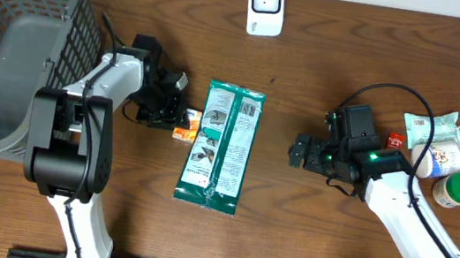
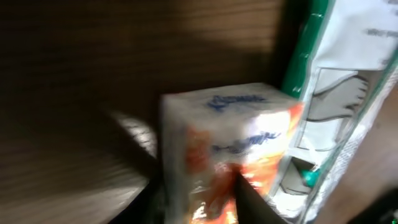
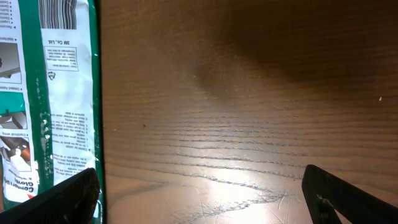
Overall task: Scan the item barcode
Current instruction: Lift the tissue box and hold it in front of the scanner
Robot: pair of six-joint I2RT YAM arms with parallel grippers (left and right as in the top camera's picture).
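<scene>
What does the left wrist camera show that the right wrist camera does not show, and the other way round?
Only the left wrist view: a small orange and white tissue pack, close up and blurred, beside the green and white package. Only the right wrist view: the barcode printed on that package, and the right gripper, open with nothing between its fingers. Both: the green and white package and the wooden table.

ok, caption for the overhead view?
Left tool at the orange tissue pack beside the green package; right tool open above the table.
</scene>
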